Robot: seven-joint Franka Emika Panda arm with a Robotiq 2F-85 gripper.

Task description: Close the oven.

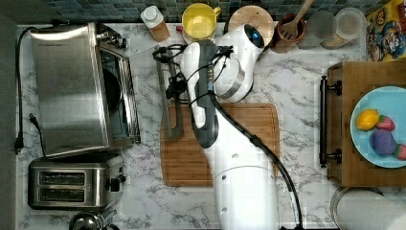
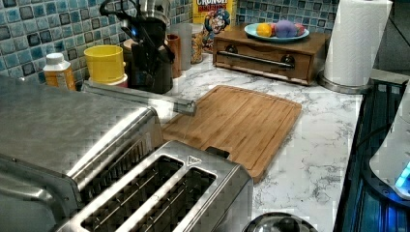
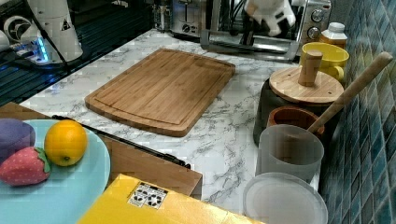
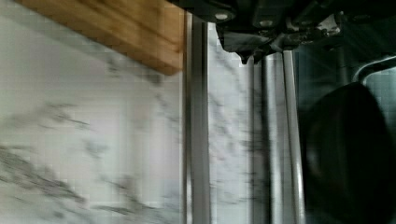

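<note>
We see the oven (image 2: 63, 128) door handle (image 2: 140, 96) raised above the cutting board (image 2: 237, 121); two-slot toaster (image 2: 164, 198) in front.

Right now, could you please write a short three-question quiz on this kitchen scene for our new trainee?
1. True or false: the oven door is shut.
2. What lies under the free end of the door handle? A) cutting board B) plate C) toaster
3. In the top view, on which side of the oven does the toaster sit?

Key
1. False: the door is partly open, tilted over the counter.
2. A.
3. Just below it in the top view, side by side.
</note>
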